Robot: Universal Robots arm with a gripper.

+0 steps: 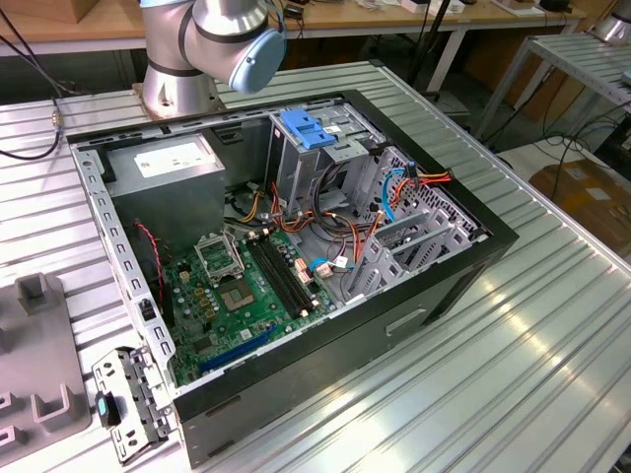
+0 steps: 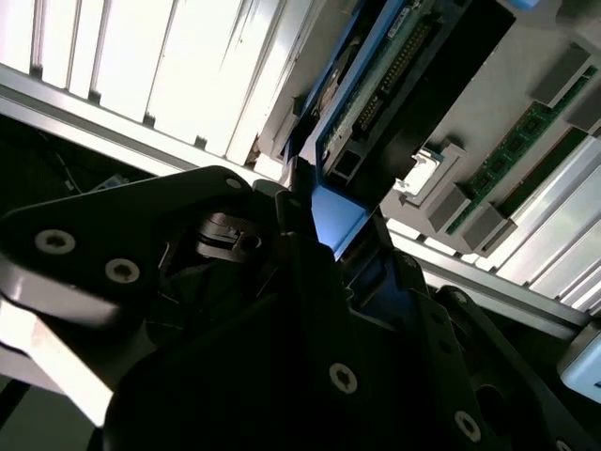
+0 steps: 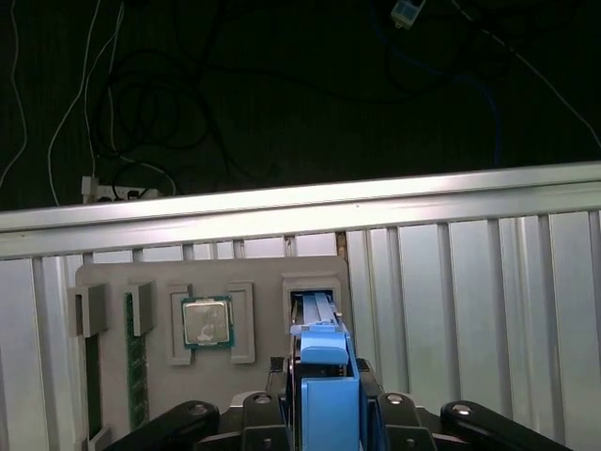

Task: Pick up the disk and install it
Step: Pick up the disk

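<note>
Clenched with the pincer (image 3: 326, 381) on the upright disk (image 3: 324, 343), at the narrow tray (image 3: 254, 272) slot, walls close on both sides. Near the desk (image 3: 451, 282) edge, with bare desk beside the tray. Pointing down.

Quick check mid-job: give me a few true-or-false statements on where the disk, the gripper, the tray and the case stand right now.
1. The gripper is shut on the disk, gripping it at its blue rail. True.
2. The disk sits in the drive cage of the computer case. False: it is at the grey tray, held in the gripper.
3. A processor lies in a pocket of the grey tray. True.
4. The computer case is closed up. False: its side is open and the motherboard is exposed.
</note>
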